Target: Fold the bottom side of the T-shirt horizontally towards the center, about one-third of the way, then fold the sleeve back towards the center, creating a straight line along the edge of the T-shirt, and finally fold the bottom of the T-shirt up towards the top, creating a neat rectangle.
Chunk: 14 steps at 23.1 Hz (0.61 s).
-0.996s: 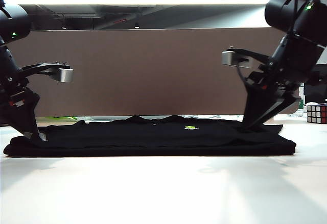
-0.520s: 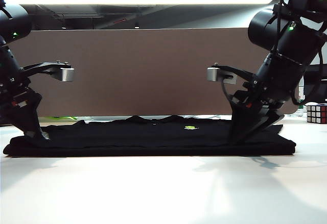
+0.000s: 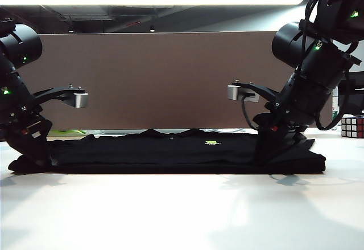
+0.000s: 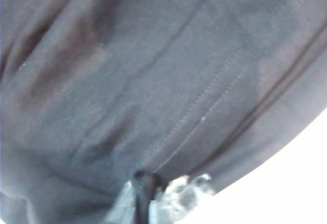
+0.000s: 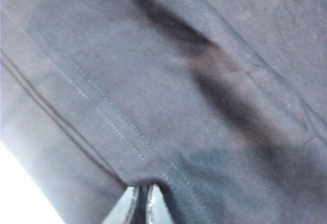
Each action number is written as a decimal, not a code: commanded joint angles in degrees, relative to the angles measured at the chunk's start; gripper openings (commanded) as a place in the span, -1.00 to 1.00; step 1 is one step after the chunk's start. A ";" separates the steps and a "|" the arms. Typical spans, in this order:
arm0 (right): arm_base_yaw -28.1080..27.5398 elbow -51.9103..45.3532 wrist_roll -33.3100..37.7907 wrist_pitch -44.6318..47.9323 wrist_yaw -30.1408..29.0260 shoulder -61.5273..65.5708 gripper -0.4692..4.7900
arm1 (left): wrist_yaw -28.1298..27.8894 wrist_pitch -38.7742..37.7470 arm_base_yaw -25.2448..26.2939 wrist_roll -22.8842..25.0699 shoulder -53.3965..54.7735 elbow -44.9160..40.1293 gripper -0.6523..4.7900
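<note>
The left gripper point(image 4: 148, 198) sits low on the left end of the large black short-sleeved cloth T-shirt point(image 3: 170, 150), its 2 fingers drawn together on a pinch of the dark fabric right by a double-stitched hem line; in the left wrist view the cloth fills nearly everything beyond the tips, and the white tabletop point(image 4: 286, 183) shows just past the shirt's edge. In the exterior view this left gripper point(image 3: 35, 158) presses down where the shirt's left end bunches slightly against the table.

The right gripper point(image 5: 142, 203) is likewise down on the shirt, near its right end, with its 2 fingers closed to a thin slit over a fold of the fabric beside a stitched hem; the white table shows only at one corner of the right wrist view. From the exterior view the right gripper point(image 3: 272, 152) meets the shirt a little inward from its right end, so a short stretch of black cloth lies beyond it.

Between the 2 grippers the T-shirt lies flat and long across the white table point(image 3: 182, 210), and its small neon yellow-green logo point(image 3: 212, 143) faces up, nearer the right gripper than the left. Behind the shirt stands a tan divider panel point(image 3: 165, 79). A multicoloured puzzle cube point(image 3: 352, 126) rests on the table at the far right, apart from the shirt.
</note>
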 commanded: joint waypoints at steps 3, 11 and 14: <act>0.11 0.13 1.01 -0.46 -0.44 0.07 -0.67 | -0.52 -0.50 -0.02 -2.64 0.24 -0.07 -0.78; 0.11 0.72 1.01 -1.51 -0.48 -0.26 -0.84 | -0.76 0.37 -0.02 -2.62 -5.05 0.00 -0.78; 0.11 0.77 1.20 -1.57 -0.70 -0.46 -0.84 | -0.66 0.61 -0.02 -2.69 -5.92 0.07 -0.78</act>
